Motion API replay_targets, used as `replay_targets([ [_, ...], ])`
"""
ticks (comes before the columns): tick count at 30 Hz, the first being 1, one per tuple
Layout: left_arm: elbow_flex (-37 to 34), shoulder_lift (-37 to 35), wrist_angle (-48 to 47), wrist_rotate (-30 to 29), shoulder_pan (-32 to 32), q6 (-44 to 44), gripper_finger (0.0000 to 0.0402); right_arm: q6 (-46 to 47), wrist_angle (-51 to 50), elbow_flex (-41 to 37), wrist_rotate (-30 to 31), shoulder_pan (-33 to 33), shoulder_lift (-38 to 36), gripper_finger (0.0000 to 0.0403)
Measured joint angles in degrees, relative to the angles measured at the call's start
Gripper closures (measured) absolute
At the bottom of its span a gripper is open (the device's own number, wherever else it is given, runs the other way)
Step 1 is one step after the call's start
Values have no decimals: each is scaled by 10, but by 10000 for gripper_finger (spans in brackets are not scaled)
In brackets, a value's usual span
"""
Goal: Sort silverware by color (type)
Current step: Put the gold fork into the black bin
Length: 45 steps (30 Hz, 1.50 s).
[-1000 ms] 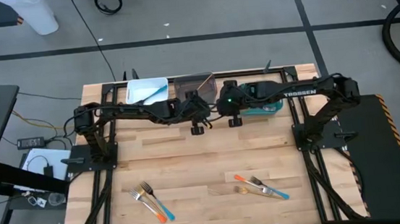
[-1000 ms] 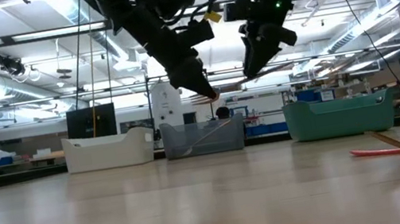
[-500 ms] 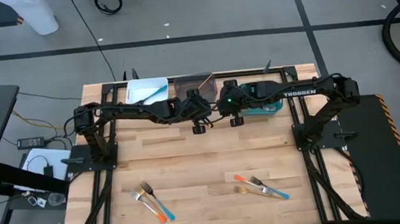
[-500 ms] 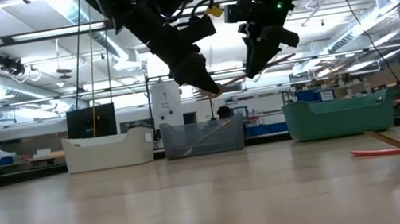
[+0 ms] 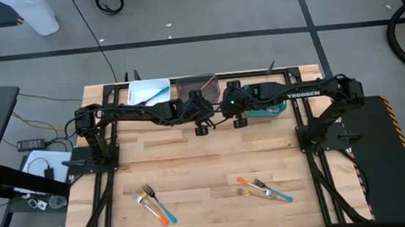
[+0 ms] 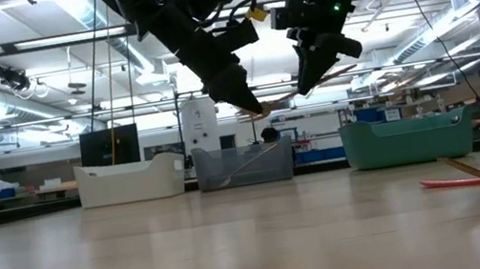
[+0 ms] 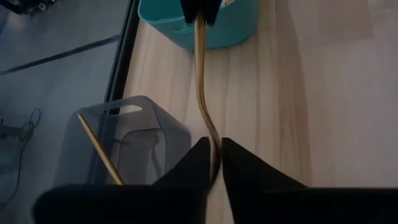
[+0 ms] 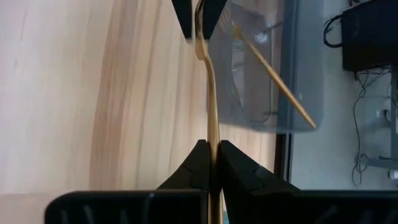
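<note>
Near the bench's far edge, both grippers pinch opposite ends of a slim golden-tan fork (image 8: 212,106): light, stiff, slippery, best gripped mid-handle.

We see the counter (image 5: 207,164) from overhead, level from its edge, and close from both wrists.

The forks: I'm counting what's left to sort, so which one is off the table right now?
The golden-tan fork, held in the air between the left gripper and right gripper, near the grey bin. The other forks lie flat on the table.
</note>
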Motion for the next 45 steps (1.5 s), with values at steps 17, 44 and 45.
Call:
replay_targets([
  [17,-112,-87,-18,-6,4,-76,271,-16,-2,0,-5,-8,-1,373],
  [44,-382,-317,137,40,-29,-189,271,-249,177,12,-38,-85,90,372],
  [45,-392,-321,160,51,-29,-190,271,-261,184,17,-47,-89,94,372],
])
